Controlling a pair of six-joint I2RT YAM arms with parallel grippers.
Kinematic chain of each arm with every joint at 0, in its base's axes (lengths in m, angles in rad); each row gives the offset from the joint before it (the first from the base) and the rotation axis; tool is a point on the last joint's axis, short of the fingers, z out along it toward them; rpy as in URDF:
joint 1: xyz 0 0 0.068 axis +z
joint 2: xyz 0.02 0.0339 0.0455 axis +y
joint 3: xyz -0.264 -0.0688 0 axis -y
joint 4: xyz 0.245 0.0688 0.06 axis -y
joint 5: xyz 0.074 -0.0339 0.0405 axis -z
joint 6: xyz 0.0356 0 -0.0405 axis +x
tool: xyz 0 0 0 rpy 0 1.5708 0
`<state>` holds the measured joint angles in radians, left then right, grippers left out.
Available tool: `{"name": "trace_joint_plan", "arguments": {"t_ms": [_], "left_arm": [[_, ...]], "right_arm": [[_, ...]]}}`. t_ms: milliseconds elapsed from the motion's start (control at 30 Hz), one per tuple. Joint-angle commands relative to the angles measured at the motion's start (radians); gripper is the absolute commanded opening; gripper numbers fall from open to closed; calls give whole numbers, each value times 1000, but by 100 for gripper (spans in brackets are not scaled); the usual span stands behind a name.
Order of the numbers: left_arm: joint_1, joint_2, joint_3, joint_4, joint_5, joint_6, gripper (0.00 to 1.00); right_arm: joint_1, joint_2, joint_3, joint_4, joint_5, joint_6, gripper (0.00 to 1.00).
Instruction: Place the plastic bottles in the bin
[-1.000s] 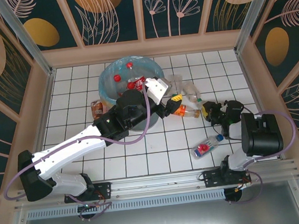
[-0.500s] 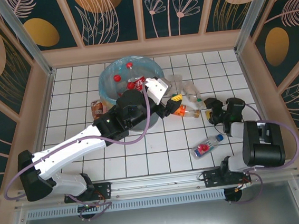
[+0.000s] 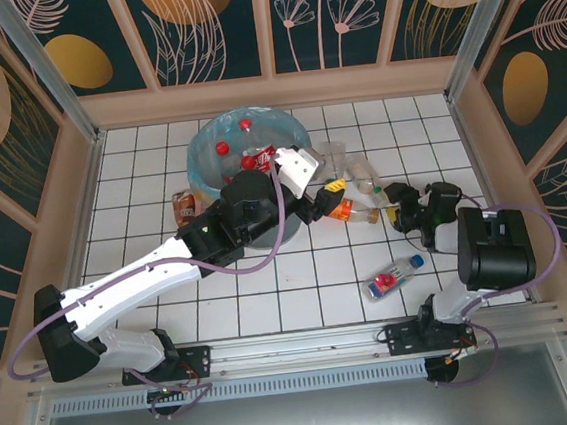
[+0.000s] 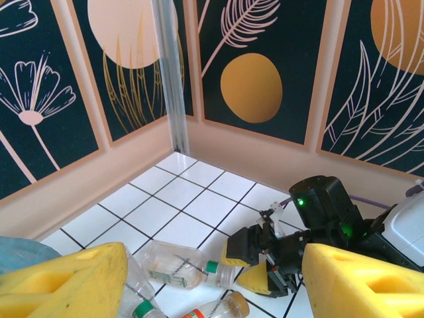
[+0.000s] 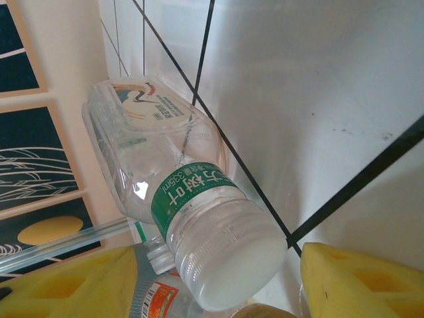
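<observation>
The grey bin (image 3: 200, 152) with its light-blue liner stands at the back and holds several bottles with red caps (image 3: 249, 157). To its right a cluster of clear bottles (image 3: 358, 177) lies on the tiles, among them an orange-labelled one (image 3: 349, 209). My left gripper (image 3: 328, 190) hovers open between bin and cluster, nothing between its yellow pads (image 4: 63, 278). My right gripper (image 3: 400, 206) is open at the cluster's right side. The capped end of a green-banded clear bottle (image 5: 192, 199) lies between its pads (image 5: 361, 281).
A blue-capped bottle with a red label (image 3: 391, 278) lies alone on the tiles near the right arm's base. A brown bottle (image 3: 184, 207) lies left of the bin. The left arm's links (image 3: 149, 276) cross the floor diagonally. Dark-panelled walls (image 3: 272, 91) close in the tiled floor.
The right arm's wrist and elbow have shifted and its gripper has edged slightly toward the bottle cluster. The left arm and the bottles have stayed in place.
</observation>
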<state>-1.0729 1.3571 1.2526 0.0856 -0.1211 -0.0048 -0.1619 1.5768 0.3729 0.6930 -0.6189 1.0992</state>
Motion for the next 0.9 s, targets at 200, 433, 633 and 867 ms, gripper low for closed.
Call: {"name": "trace_joint_plan", "arguments": {"t_ms": [200,433,633,867], "left_arm": [[-5,10,-10,19,-20,-11,71],[-5,11,-13,19,-28,-10,71],[-4,13,-15,17,-34,-9,71],[-5,6,-21,20,-38,-13,71]], "right_arm": [[22,116,86,-106,29,-106,69],[42,147,102,-130,8,-145,70],[76,120,165,-293,103,-266,74],[137,68,327,-609,335,-453,75]]}}
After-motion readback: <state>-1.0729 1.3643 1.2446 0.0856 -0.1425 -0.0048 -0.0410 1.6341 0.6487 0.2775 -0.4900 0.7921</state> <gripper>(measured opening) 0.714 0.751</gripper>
